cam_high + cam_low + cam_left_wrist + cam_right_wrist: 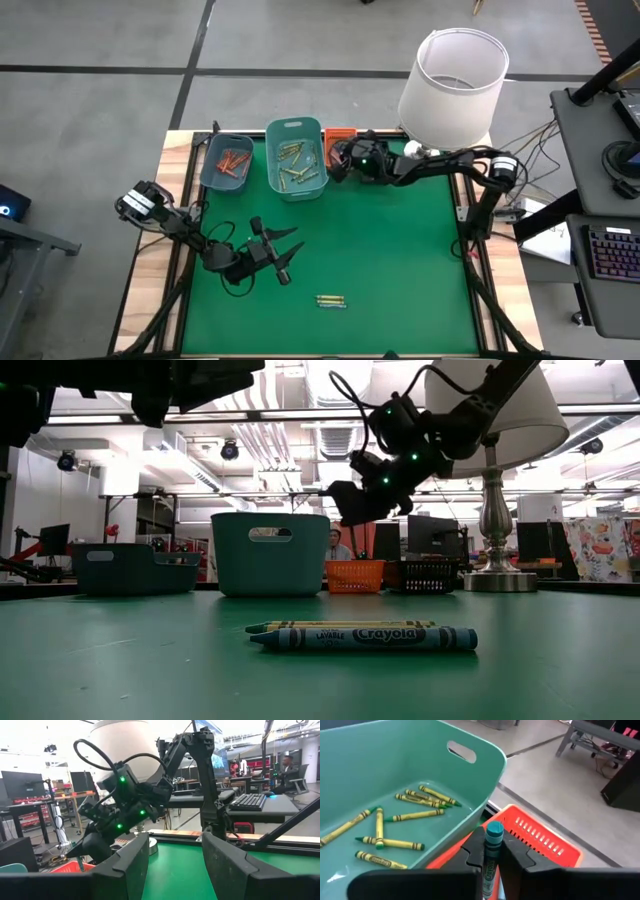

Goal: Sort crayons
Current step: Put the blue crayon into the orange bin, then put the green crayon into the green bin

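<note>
Your right hand is clenched on a blue crayon, gripping it upright between the two fingers, and it hangs above the far side of the bench, over the orange basket just beside the big teal bin. In the high view that hand sits over the orange basket, with the lamp well off to its right.

You can see a scatter of yellow-green crayons lying flat on the teal bin's floor. The smaller dark blue bin to the left of it holds orange-red crayons.

Three crayons lie side by side and touching on the green mat near the front edge: a blue one in front and two yellow-green ones right behind it.

Your left hand is released, fingers spread with nothing between them, raised over the mat left of centre, well apart from the three loose crayons
</note>
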`<state>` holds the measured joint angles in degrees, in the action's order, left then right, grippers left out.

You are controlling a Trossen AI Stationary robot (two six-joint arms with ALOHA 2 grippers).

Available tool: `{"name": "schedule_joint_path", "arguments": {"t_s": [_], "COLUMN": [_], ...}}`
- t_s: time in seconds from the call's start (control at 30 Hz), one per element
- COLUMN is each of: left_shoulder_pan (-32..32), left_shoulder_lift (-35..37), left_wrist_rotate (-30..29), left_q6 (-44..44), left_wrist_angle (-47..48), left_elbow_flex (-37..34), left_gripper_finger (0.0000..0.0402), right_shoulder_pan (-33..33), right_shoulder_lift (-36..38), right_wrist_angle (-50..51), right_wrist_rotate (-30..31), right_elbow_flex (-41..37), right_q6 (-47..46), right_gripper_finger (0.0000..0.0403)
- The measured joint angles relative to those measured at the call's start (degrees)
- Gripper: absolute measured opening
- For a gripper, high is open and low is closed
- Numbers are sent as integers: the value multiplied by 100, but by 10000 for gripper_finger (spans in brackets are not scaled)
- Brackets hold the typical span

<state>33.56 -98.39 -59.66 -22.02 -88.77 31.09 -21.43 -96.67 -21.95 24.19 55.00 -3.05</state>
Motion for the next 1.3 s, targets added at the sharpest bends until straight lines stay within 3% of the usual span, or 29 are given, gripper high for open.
{"name": "schedule_joint_path", "arguments": {"t_s": [0.17, 0.47, 0.67, 0.93, 1.07, 1.3], "left_shoulder_pan": [0, 0, 0, 99, 168, 166], "left_shoulder_lift": [2, 2, 2, 2, 2, 4], "left_wrist_rotate": [0, 2, 2, 23, 330, 1016], "left_q6": [0, 20, 22, 381, 709, 1235], "left_wrist_angle": [1, 3, 4, 99, 376, 2129], "left_elbow_flex": [0, 0, 0, 0, 89, 699], "left_gripper_finger": [166, 166, 166, 166, 166, 166], "right_shoulder_pan": [0, -26, 105, 869, 1438, 2703], "right_shoulder_lift": [-18, 10, 292, 1302, 1888, 2376], "right_wrist_angle": [17, 40, 79, 781, 1430, 2194], "right_wrist_rotate": [-7, -9, -141, -236, -437, -536], "right_elbow_flex": [-2, -2, -2, -2, -2, -2], "right_q6": [-2, -149, -103, 36, -57, -533], "right_gripper_finger": [33, 126, 160, 154, 144, 132]}}
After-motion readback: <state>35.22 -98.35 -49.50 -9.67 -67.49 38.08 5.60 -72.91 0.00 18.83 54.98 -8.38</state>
